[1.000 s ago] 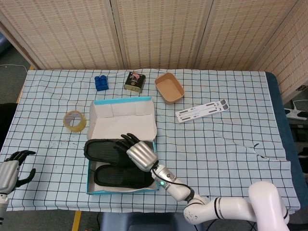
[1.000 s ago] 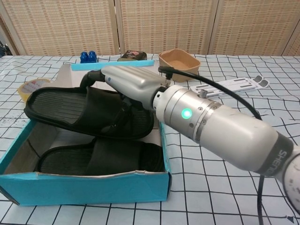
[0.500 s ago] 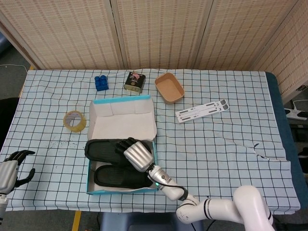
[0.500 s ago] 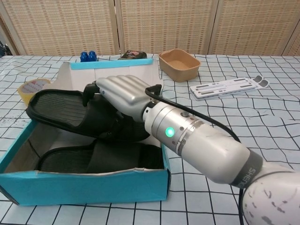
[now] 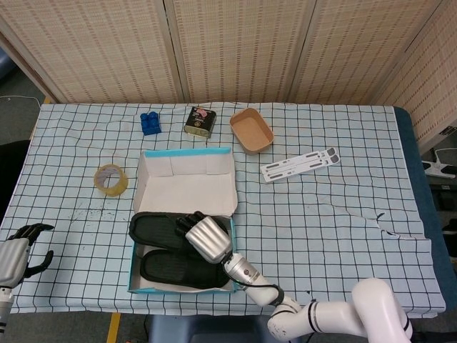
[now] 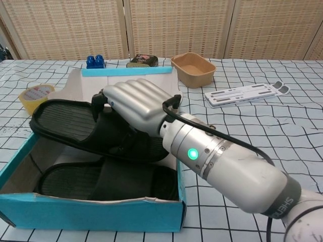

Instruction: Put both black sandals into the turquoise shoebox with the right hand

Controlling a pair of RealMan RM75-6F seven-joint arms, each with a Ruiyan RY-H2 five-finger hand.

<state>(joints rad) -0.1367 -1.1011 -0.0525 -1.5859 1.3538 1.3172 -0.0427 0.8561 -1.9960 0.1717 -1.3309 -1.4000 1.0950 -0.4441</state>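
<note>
The turquoise shoebox point(image 5: 133, 275) point(image 6: 91, 214) stands open at the table's front, its white lid point(image 5: 187, 184) folded back. One black sandal point(image 5: 175, 269) point(image 6: 108, 177) lies flat on the box floor. My right hand point(image 5: 206, 239) point(image 6: 137, 102) grips the second black sandal point(image 5: 156, 229) point(image 6: 65, 122) by its strap and holds it tilted over the back part of the box, above the first one. My left hand point(image 5: 21, 250) hangs open at the table's front left corner, holding nothing.
A roll of tape point(image 5: 111, 179) lies left of the lid. Behind the box are a blue block point(image 5: 150, 123), a dark tin point(image 5: 200, 121) and a tan tray point(image 5: 251, 130). A white strip point(image 5: 298, 164) lies to the right.
My right hand has drawn the held sandal slightly nearer and lower into the box. The lid has shifted a little to the right. The left hand has stayed put.
</note>
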